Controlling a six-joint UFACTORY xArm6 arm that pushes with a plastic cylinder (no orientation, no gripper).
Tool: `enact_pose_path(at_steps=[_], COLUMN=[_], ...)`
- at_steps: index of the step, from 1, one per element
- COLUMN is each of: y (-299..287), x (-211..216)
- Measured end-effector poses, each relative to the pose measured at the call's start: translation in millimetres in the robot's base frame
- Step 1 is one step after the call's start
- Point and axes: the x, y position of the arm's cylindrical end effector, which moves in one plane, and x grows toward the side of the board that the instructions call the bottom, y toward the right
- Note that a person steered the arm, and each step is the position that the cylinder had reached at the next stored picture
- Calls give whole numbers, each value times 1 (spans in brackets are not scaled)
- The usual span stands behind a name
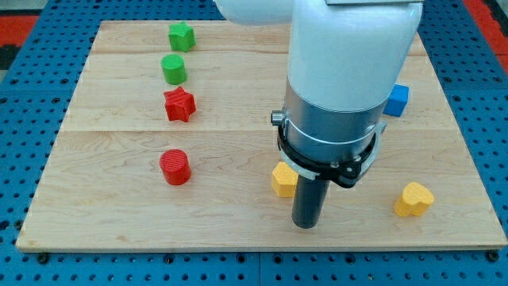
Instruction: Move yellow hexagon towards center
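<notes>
The yellow hexagon point(283, 180) lies on the wooden board point(119, 214), right of the middle and toward the view's bottom. My tip point(305, 224) is the lower end of the dark rod; it stands just right of and slightly below the hexagon, close to it or touching its right side. The arm's white and grey body hides the board above the rod.
A yellow heart block point(413, 199) lies at the lower right. A blue cube point(398, 100) peeks out right of the arm. On the left, from top to bottom, are a green star point(181, 36), a green cylinder point(174, 69), a red star point(180, 105) and a red cylinder point(175, 167).
</notes>
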Motion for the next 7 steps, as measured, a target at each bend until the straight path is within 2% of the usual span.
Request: enact_pose_path(at_steps=[4,5,7], y=[1,-29,-30], x=[-13,-16,-19])
